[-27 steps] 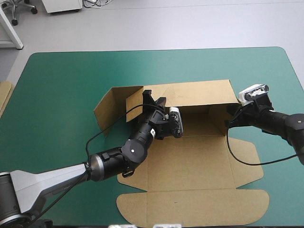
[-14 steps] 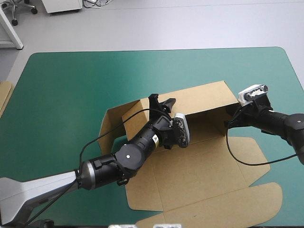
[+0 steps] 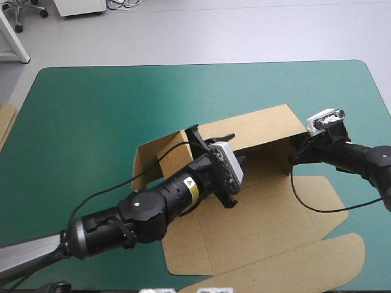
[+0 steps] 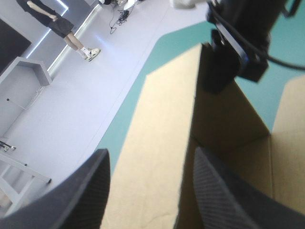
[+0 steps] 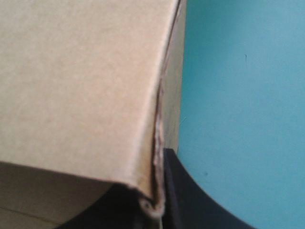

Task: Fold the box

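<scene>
The brown box (image 3: 256,213) lies turned on the teal-green cover, its back wall (image 3: 256,125) and left wall (image 3: 149,165) raised. My left gripper (image 3: 211,137) stands open at the back wall's top edge. In the left wrist view the wall (image 4: 162,143) rises between the two spread fingers of that gripper (image 4: 151,152). My right gripper (image 3: 297,148) is shut on the box at the back wall's right corner. The right wrist view shows its fingers pinching the board's edge (image 5: 157,143). The right gripper (image 4: 233,52) also shows in the left wrist view, at the wall's far end.
The box's lid (image 3: 293,262) with rounded flaps lies flat toward the near right edge. A strip of more brown board (image 3: 6,125) shows at the table's left edge. Bare teal-green cover (image 3: 91,104) spreads over the far and left parts.
My left gripper has opened and let go of the back wall, and its arm has swung nearer and rightward. The box turned and slid earlier. The right gripper kept its hold.
</scene>
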`<action>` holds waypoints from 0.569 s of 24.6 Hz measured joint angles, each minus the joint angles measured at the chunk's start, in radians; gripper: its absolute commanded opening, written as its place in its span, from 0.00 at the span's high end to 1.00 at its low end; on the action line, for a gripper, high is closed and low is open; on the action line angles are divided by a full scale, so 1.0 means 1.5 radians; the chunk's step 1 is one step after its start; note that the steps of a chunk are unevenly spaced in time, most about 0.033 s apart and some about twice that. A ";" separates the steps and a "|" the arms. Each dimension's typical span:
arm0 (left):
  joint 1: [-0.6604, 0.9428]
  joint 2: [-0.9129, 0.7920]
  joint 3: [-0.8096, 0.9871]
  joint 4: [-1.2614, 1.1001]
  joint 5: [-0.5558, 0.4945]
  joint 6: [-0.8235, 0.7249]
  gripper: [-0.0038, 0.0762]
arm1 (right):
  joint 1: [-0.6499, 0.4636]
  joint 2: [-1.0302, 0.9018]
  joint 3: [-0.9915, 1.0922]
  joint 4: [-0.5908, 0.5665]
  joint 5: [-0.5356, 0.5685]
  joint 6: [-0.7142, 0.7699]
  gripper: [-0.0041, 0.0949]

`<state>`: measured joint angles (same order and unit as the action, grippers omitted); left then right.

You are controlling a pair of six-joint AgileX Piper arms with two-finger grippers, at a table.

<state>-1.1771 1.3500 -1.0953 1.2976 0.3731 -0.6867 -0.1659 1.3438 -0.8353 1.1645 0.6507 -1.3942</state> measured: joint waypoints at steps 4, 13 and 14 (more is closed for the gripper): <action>0.000 -0.042 -0.040 -0.068 0.013 0.005 0.47 | 0.000 0.000 0.000 -0.001 0.000 0.001 0.97; 0.169 -0.134 -0.148 -0.233 0.041 0.017 0.47 | 0.000 0.000 0.000 -0.010 -0.001 0.018 0.97; 0.223 -0.149 -0.171 -0.249 0.042 0.022 0.48 | 0.000 0.000 0.000 -0.011 -0.001 0.019 0.97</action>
<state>-0.8422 1.1267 -1.3519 0.9248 0.4359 -0.6538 -0.1659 1.3438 -0.8353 1.1473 0.6489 -1.3656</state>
